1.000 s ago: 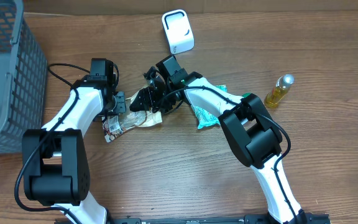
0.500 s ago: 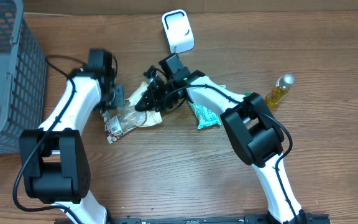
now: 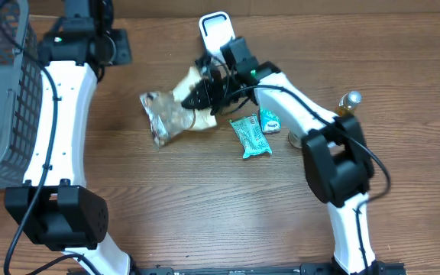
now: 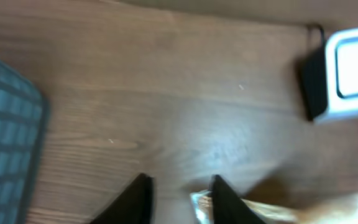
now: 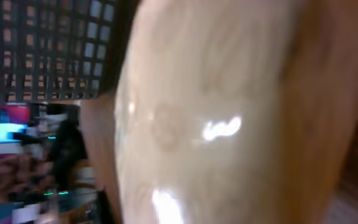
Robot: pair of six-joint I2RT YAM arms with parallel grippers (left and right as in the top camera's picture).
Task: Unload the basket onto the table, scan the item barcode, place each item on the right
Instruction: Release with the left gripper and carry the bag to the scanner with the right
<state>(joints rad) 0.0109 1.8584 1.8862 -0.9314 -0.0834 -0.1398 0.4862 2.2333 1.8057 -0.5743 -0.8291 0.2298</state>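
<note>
Right gripper [image 3: 203,98] clamped on snack packet [image 3: 168,114] beside scanner [image 3: 218,37]; next, likely turn barcode toward it. Left gripper [image 4: 180,186] part-open, empty.

We are counting one snack bag [image 3: 165,116], pinched in the right gripper [image 3: 202,98], two teal packets [image 3: 249,136] beside its fingers, one bottle [image 3: 346,107], one scanner [image 3: 218,38], one basket [image 3: 30,92] and two arms [image 3: 61,114].

The grey plastic mesh basket [image 3: 6,92] stands at the left edge of the brown wooden surface [image 3: 205,206]. The white box-shaped scanner [image 3: 218,38] sits at the back centre. In front of it, slightly left, is the clear crinkled plastic snack bag [image 3: 163,114], the right pincer [image 3: 205,95] at its right end. Right of the bag lies a large green foil packet [image 3: 249,136], with a small green foil packet [image 3: 270,121] just beside it. The yellow bottle [image 3: 350,99] stands farther right.
</note>
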